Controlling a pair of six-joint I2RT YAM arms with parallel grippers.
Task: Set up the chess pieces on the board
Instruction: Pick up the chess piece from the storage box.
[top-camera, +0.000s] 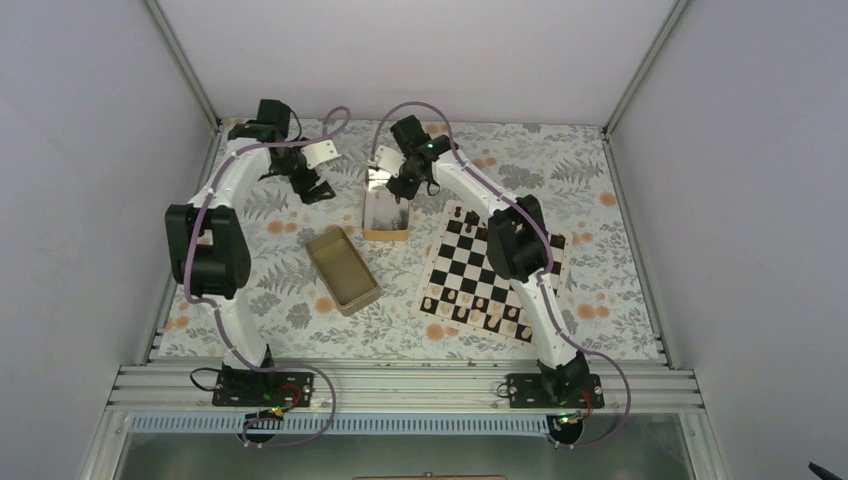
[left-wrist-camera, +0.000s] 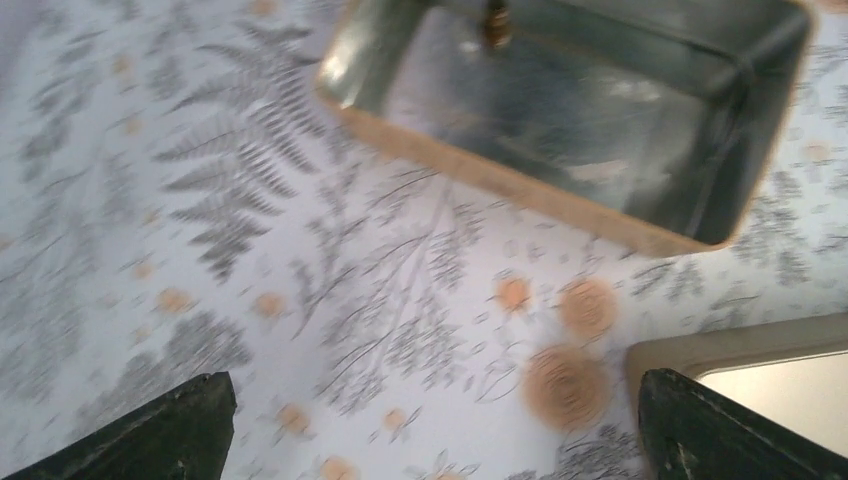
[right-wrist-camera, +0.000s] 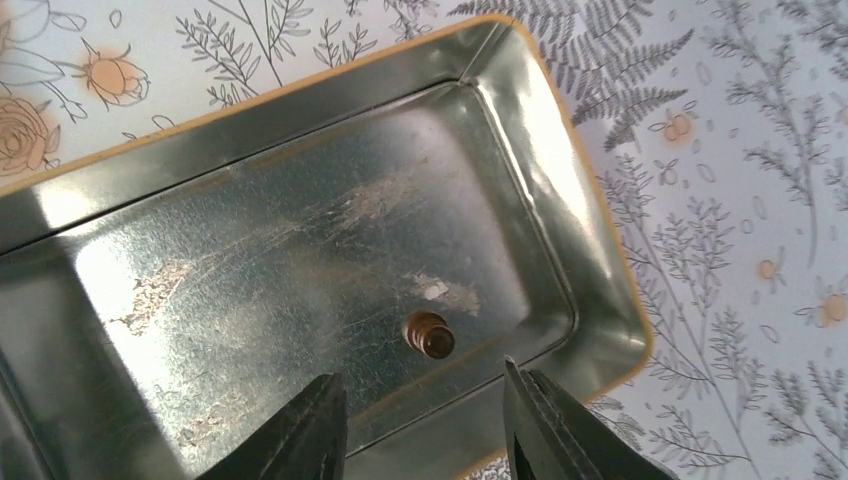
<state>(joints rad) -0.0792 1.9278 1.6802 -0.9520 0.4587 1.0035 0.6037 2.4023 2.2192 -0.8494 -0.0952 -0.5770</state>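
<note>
**Top view.** 2 white robot arms reach from the near table edge over a fern-and-flower printed cloth. The black-and-white chessboard with pale wooden border lies askew at right, partly hidden by the right arm. Small dark chess pieces stand at its far edge, with more pieces along its near rows. The right gripper hangs over an open, shiny-bottomed rectangular tin. A second, golden rectangular tin lies nearer, left of the board. The left gripper hovers over cloth.
</note>
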